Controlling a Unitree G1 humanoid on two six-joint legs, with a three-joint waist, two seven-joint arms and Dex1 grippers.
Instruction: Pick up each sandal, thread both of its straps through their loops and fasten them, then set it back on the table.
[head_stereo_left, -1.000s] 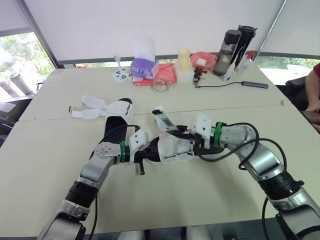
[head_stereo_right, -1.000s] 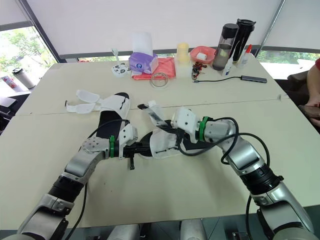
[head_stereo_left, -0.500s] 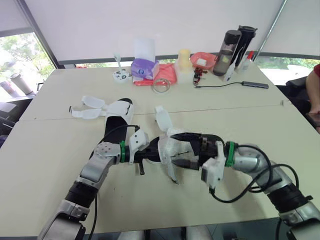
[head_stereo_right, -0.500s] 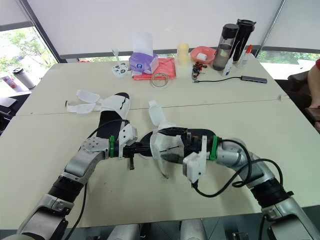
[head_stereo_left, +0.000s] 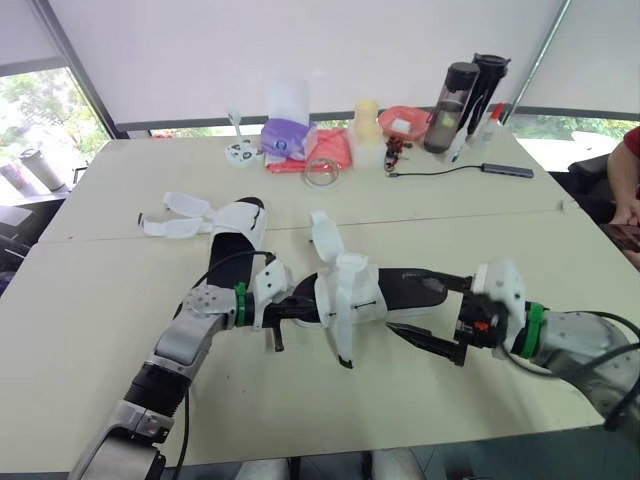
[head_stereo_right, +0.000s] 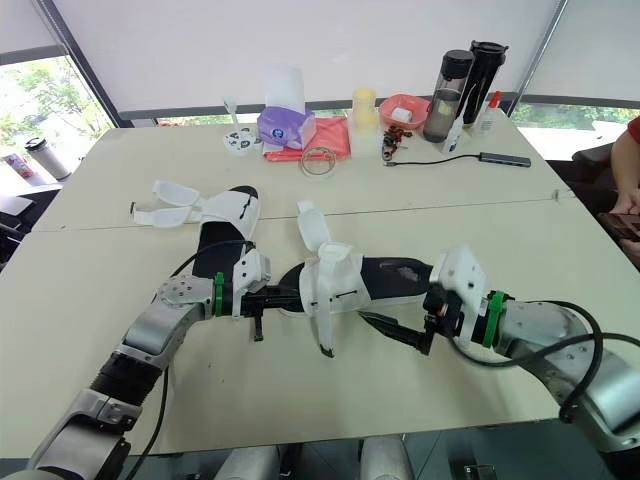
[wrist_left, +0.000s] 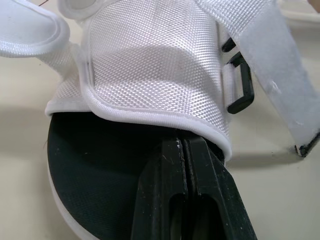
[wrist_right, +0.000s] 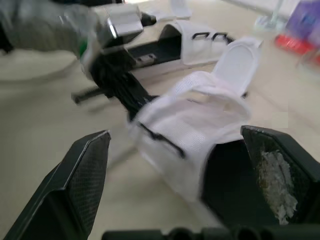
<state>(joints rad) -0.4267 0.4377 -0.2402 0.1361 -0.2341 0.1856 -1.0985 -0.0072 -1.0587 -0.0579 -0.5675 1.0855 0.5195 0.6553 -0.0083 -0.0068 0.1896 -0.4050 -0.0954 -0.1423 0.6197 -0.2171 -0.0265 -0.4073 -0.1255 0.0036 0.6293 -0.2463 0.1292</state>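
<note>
A sandal (head_stereo_left: 352, 290) with a black sole and white straps lies at the table's middle, one strap (head_stereo_left: 324, 234) standing up loose. My left gripper (head_stereo_left: 300, 306) is shut over the sole's toe edge; in the left wrist view its fingers (wrist_left: 185, 170) lie over the black sole at the white upper's edge, beside two black loops (wrist_left: 239, 94). My right gripper (head_stereo_left: 405, 302) is open at the heel end, its fingers (wrist_right: 82, 170) wide apart and holding nothing. The second sandal (head_stereo_left: 232, 228) lies at the back left with its straps (head_stereo_left: 172, 216) splayed open.
Along the far edge stand a purple tissue box (head_stereo_left: 288, 135), a red cloth (head_stereo_left: 332, 150), a red bowl (head_stereo_left: 405, 120), dark bottles (head_stereo_left: 458, 92) and a cable (head_stereo_left: 455, 168). A person (head_stereo_left: 625, 175) sits at the right edge.
My right gripper has opened, let go of the sandal's strap and drawn back to the right. The strap now stands loose. The left gripper stays shut.
</note>
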